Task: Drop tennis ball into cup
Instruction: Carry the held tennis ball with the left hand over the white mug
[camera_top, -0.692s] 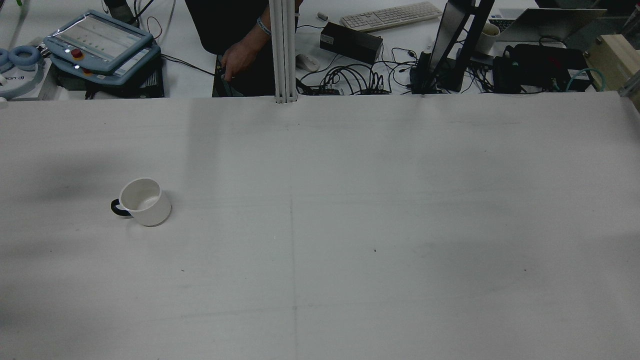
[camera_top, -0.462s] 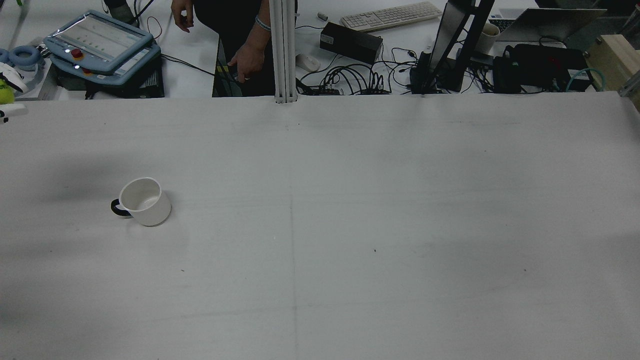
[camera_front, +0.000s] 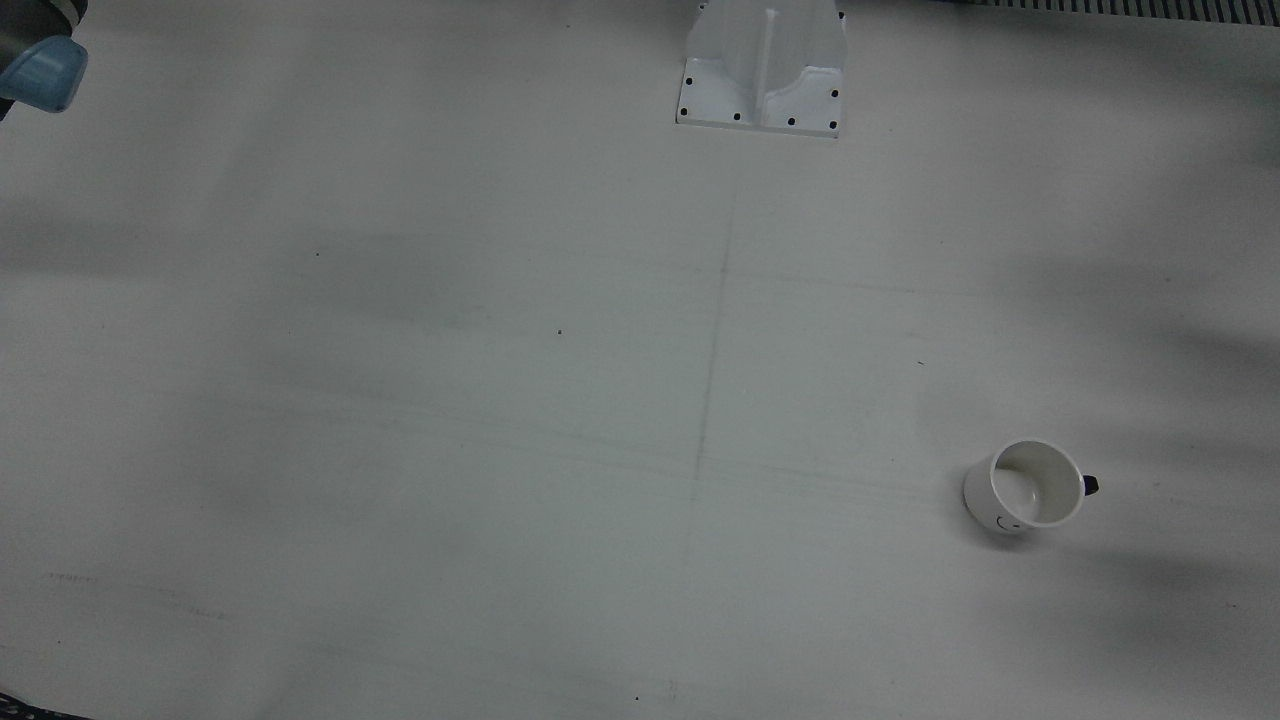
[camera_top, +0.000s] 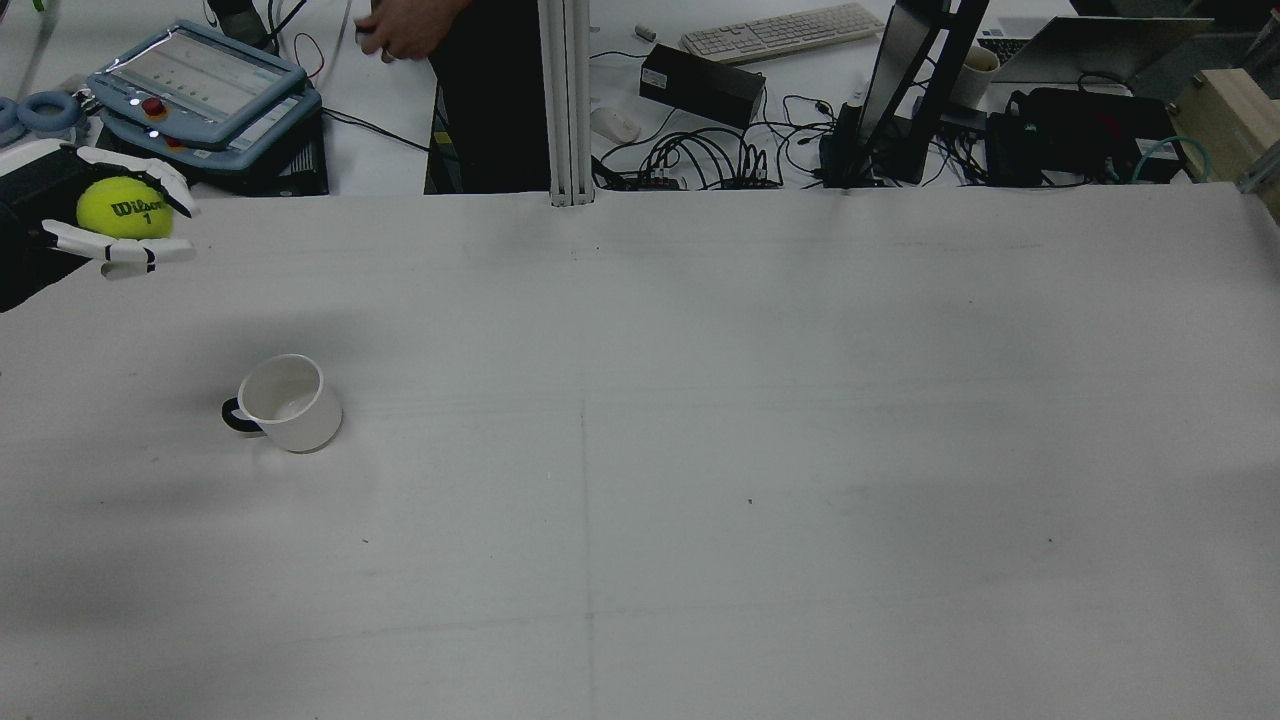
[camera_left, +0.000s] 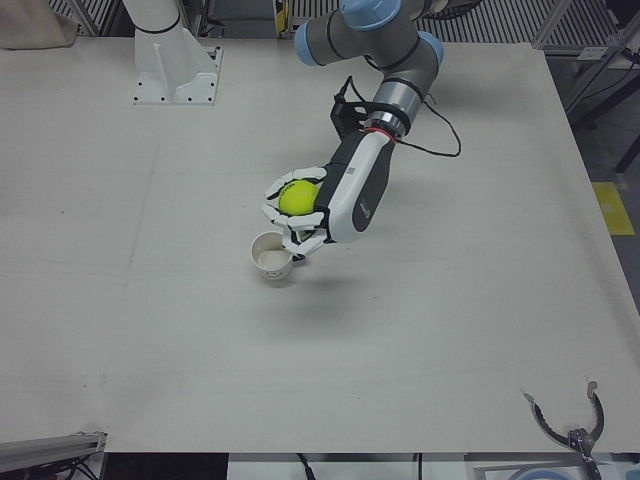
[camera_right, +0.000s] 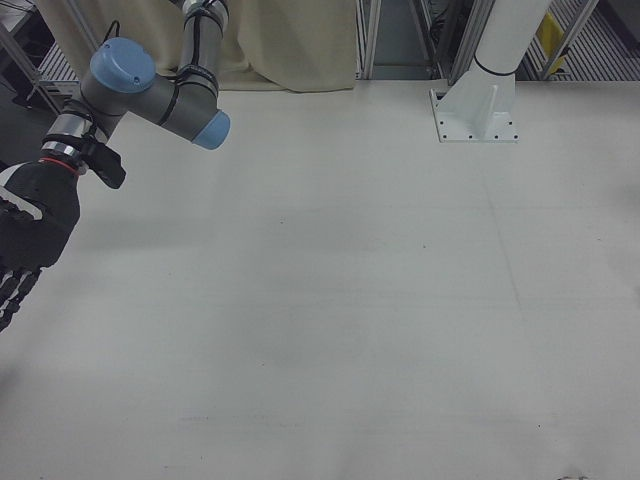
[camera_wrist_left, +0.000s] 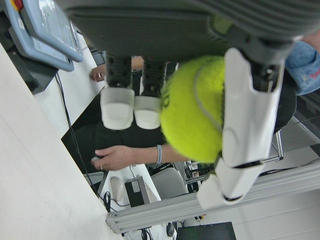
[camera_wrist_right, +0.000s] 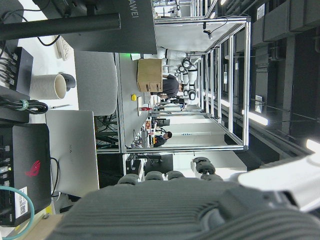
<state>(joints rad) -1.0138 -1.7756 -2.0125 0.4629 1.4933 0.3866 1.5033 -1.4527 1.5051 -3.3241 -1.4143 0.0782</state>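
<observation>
Left hand (camera_top: 125, 215) grips tennis ball (camera_top: 121, 208), "Wilson 1".

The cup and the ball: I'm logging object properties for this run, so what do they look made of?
The cup looks like glazed ceramic: smooth white walls with a soft sheen inside and a dark handle, though hard plastic can't be excluded. The tennis ball, held in the left hand, shows matte yellow-green felt, a fuzzy surface with a curved seam and black print. The fingers around it look like smooth white plastic.
</observation>
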